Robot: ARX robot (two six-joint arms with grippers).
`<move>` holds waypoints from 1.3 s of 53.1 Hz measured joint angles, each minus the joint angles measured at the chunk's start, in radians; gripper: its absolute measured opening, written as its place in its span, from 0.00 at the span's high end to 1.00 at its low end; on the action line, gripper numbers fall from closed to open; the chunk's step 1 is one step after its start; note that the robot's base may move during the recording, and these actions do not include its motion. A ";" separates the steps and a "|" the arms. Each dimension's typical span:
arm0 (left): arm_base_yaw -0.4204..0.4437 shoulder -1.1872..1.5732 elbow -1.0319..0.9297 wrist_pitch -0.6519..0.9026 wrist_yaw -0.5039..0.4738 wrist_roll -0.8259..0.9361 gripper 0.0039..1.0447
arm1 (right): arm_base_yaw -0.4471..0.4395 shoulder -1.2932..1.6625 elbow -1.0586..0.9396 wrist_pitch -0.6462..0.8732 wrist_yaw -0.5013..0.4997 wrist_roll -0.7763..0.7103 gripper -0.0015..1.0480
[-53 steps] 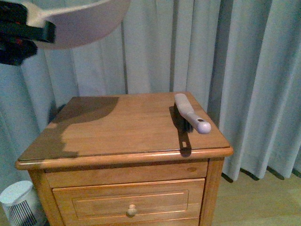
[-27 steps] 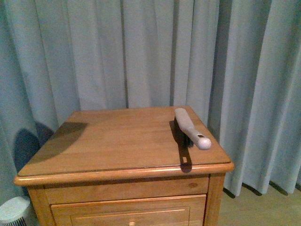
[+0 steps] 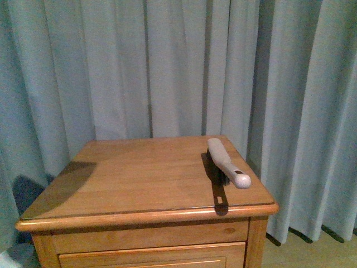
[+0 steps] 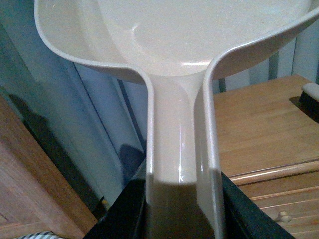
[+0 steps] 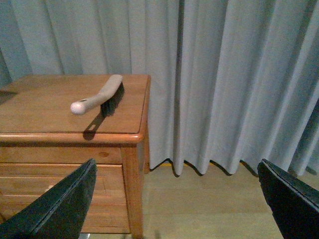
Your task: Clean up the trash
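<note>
Gripping the dustpan (image 4: pixel 174 30) by its handle, the left gripper (image 4: pixel 182 209) was clamped shut; the right gripper (image 5: pixel 177 199) hung with jaws wide apart, empty. We saw no trash in any view; the visible pan bowl looked bare. Risk, as we judged it: a loose reach could knock the brush (image 3: pixel 226 162), lying near the front right edge of the nightstand (image 3: pixel 139 178), onto the wooden floor (image 5: pixel 209 204). Grey curtains (image 3: pixel 167 67) closed off the room behind.

Front view: we face nightstand (image 3: pixel 139 173) head-on, near. Left wrist: hard against dustpan (image 4: pixel 179 149), beside nightstand. Right wrist: low, farther off. Brush (image 3: pixel 226 162) shared by all.
</note>
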State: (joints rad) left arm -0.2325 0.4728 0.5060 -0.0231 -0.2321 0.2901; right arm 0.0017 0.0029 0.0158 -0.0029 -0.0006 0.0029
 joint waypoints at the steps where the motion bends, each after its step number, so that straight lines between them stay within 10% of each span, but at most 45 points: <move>1: 0.000 -0.001 -0.001 -0.002 0.000 -0.001 0.74 | 0.000 0.000 0.000 0.000 0.000 0.000 0.07; 19: 0.005 -0.002 -0.013 -0.010 0.005 -0.032 0.74 | 0.000 0.001 0.000 -0.001 0.005 -0.001 0.07; 26: 0.005 -0.003 -0.013 -0.010 0.004 -0.034 0.74 | 0.083 0.123 0.036 -0.082 0.305 0.003 0.07; 32: 0.006 -0.003 -0.014 -0.010 0.007 -0.034 0.74 | 0.085 0.272 0.082 -0.050 0.325 0.033 0.07; 48: 0.006 -0.003 -0.014 -0.010 0.007 -0.037 0.74 | 0.099 0.944 0.546 0.141 0.225 0.109 0.07; 69: 0.006 -0.004 -0.014 -0.010 0.008 -0.041 0.74 | 0.247 1.584 1.175 -0.120 0.254 0.333 0.07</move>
State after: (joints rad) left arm -0.2260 0.4690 0.4923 -0.0334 -0.2245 0.2493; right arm 0.2489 1.5871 1.1904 -0.1230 0.2535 0.3359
